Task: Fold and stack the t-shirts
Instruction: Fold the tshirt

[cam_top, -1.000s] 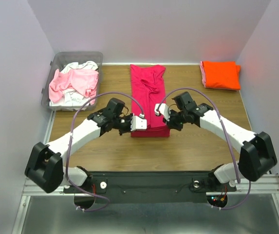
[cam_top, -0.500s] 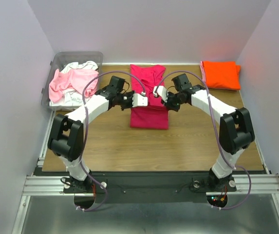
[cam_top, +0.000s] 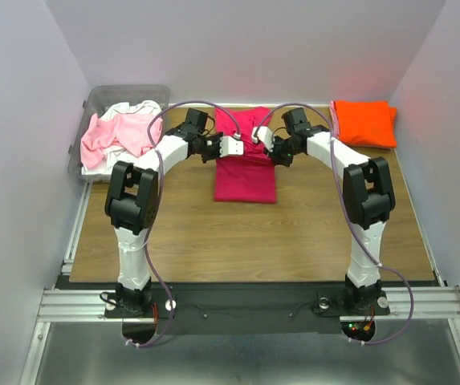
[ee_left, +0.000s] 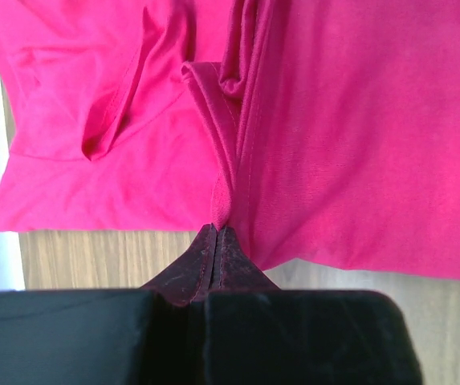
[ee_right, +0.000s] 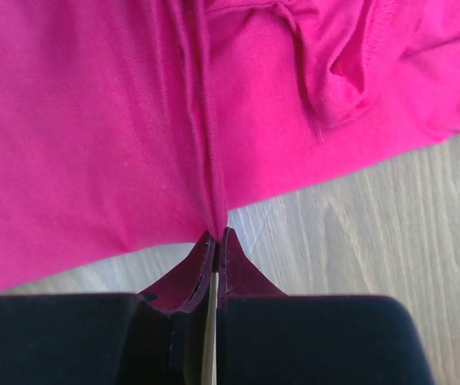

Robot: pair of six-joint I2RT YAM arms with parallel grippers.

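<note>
Moved farther back, left gripper [cam_top: 234, 147] and right gripper [cam_top: 258, 144] each clamp a fold of the magenta t-shirt [cam_top: 246, 178].

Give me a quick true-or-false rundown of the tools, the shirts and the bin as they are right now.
1. The left tool and the right tool are each shut on an edge of the magenta t-shirt. True.
2. The orange t-shirt lies inside the clear bin. False: it lies folded at the far right corner of the table.
3. The clear bin holds crumpled pale pink and white shirts. True.
4. The magenta t-shirt is stacked on the orange t-shirt. False: they lie apart, with bare wood between them.
</note>
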